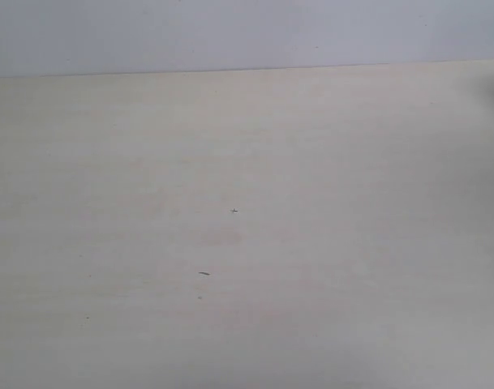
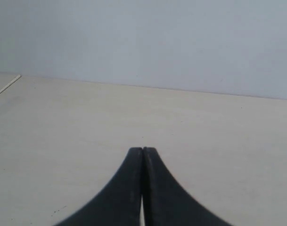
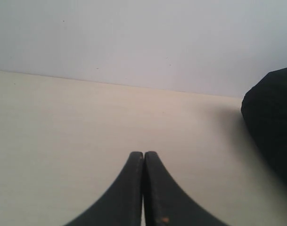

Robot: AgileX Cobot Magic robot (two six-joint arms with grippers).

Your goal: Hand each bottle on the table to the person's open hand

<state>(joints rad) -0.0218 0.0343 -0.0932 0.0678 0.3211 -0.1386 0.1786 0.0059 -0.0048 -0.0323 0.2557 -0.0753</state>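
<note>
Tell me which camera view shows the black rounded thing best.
The right wrist view: the black rounded thing looms large, cut by the frame. The exterior view gives only a faint dark blur at its right edge; the left wrist view, nothing.

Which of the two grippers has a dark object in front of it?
The right gripper: a black rounded shape lies on the table ahead of it. The left gripper sees only table and wall.

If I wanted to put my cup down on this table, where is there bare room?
Nearly everywhere in view: the table shows bare from the foreground back to the wall, and likewise ahead of the shut left gripper. The only crowding is a dark bulky object off to one side of the shut right gripper, near the wall.
</note>
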